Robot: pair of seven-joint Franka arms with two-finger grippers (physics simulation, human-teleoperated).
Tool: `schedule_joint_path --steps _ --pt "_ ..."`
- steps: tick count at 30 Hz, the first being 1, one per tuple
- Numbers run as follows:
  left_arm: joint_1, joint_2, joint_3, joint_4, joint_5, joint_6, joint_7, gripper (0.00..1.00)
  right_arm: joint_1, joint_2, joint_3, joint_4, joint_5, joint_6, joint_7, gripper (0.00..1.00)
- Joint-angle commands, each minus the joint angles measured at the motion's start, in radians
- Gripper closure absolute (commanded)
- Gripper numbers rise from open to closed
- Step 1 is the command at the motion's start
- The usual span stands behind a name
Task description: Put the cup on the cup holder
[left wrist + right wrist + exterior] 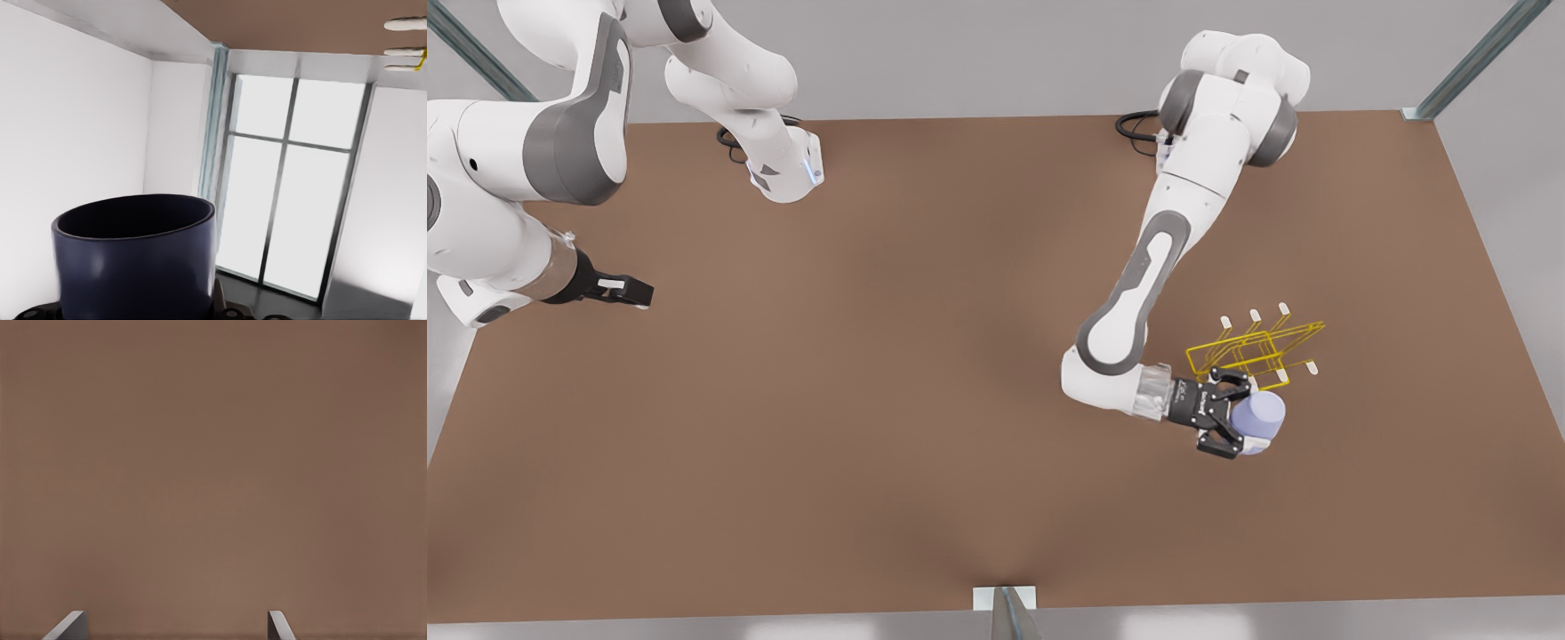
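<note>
The pale lavender cup [1261, 418] is held off the table by my left gripper [1234, 416], which is shut on its sides at the front view's right. In the left wrist view the cup [137, 257] looks dark, with its open rim showing close to the camera. The yellow wire cup holder [1254, 349] stands on the table just behind the cup, almost touching it, and its white prong tips [405, 25] appear in the left wrist view. My right gripper [636, 292] waits open over the table at the front view's left, and its fingertips [280, 627] are spread with nothing between them.
The brown table [889, 400] spreads wide between the two arms. Both arm bases stand at its far edge. Metal frame posts [1476, 58] rise at the corners, and a bracket [1005, 600] sits at the middle of the near edge.
</note>
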Motion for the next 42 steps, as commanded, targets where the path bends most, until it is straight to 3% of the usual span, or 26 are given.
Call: schedule_joint_path --steps 1,20,42 --pt "0.015 -0.005 0.000 -0.009 -0.029 -0.012 0.381 0.40 0.000 -0.001 0.000 0.000 0.000 0.000 0.001 0.00" --pt "0.031 -0.061 -0.001 -0.198 -0.233 -0.150 0.194 0.40 0.001 0.000 0.000 0.000 0.000 0.000 0.003 0.00" --pt "0.038 -0.020 -0.001 -0.225 -0.308 -0.105 0.027 0.40 0.000 0.000 0.000 0.000 0.000 0.000 0.003 0.00"
